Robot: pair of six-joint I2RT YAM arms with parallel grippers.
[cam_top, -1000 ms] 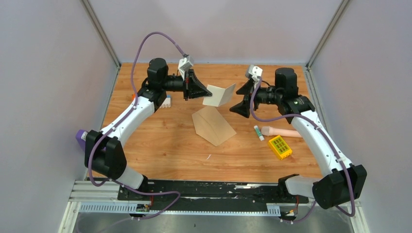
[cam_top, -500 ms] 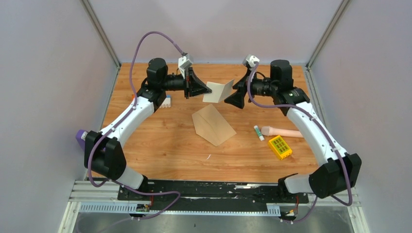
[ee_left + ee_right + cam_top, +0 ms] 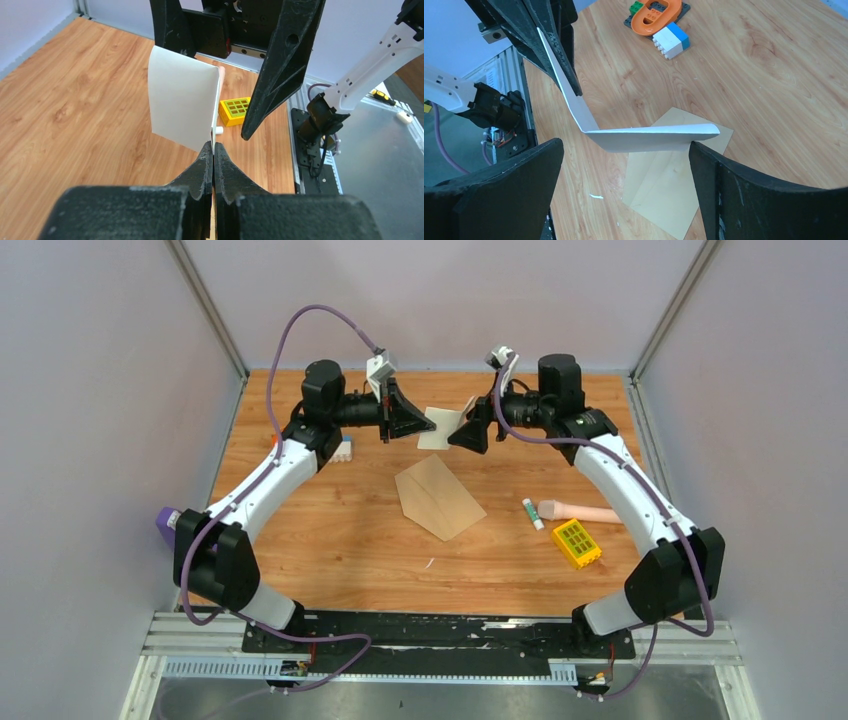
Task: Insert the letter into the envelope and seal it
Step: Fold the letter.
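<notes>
Bent letter (image 3: 444,429) aloft; envelope (image 3: 437,497) flat below.

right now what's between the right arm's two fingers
The free end of the letter sits between the open right fingers, as the right wrist view shows; the shut left fingers pinch its other end.

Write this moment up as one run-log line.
left gripper: shut on letter, held bent above table | right gripper: open, jaws either side of letter's free end | envelope: flat on table, letter not inside

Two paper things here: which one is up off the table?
The pale, bent letter, pinched in the left tool. The brown envelope lies flat on the table.
</notes>
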